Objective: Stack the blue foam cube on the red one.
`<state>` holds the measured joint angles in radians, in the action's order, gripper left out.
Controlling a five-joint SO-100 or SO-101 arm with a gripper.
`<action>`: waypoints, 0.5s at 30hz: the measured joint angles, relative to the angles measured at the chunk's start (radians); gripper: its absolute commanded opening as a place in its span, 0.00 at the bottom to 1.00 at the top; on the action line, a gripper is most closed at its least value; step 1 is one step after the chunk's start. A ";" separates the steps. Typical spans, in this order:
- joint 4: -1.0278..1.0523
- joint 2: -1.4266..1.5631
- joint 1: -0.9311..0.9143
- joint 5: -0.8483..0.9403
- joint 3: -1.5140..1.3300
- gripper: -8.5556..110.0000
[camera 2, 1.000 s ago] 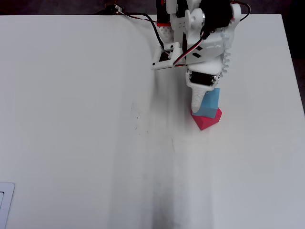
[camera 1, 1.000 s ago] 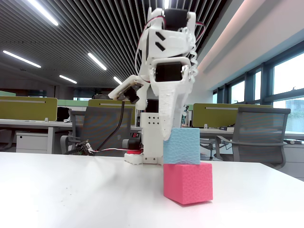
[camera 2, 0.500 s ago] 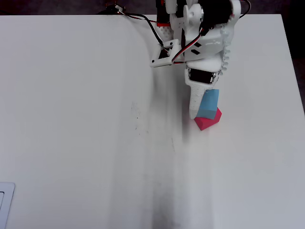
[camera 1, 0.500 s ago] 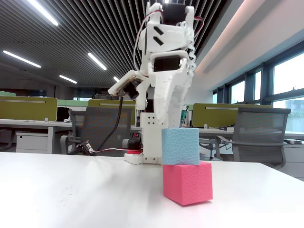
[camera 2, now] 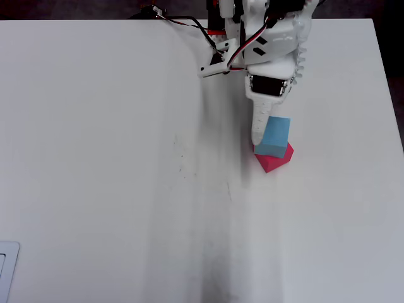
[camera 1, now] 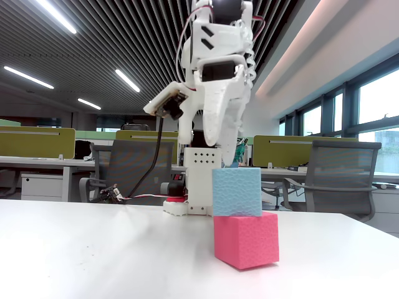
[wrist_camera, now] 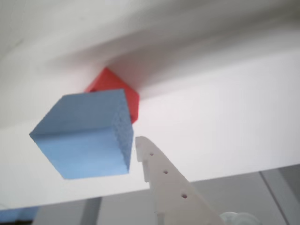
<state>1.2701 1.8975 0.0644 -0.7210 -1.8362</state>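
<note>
The blue foam cube (camera 1: 237, 191) rests on top of the red one (camera 1: 246, 240), turned a little relative to it, on the white table. In the overhead view the blue cube (camera 2: 274, 136) covers most of the red cube (camera 2: 273, 161). My gripper (camera 1: 230, 163) hangs just behind and above the blue cube, jaws apart. In the wrist view one white finger (wrist_camera: 154, 164) stands right of the blue cube (wrist_camera: 86, 133) with a thin gap, and the red cube (wrist_camera: 124, 91) peeks out behind. The other finger is out of view there.
The arm's base (camera 1: 199, 187) and its cables (camera 2: 183, 22) sit at the table's (camera 2: 126, 158) far edge behind the stack. A pale flat object (camera 2: 6, 271) lies at the overhead view's bottom left corner.
</note>
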 measured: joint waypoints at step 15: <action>0.046 0.374 -0.020 0.029 -0.060 0.36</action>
<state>1.3162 2.2718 0.0445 -0.6918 -1.8960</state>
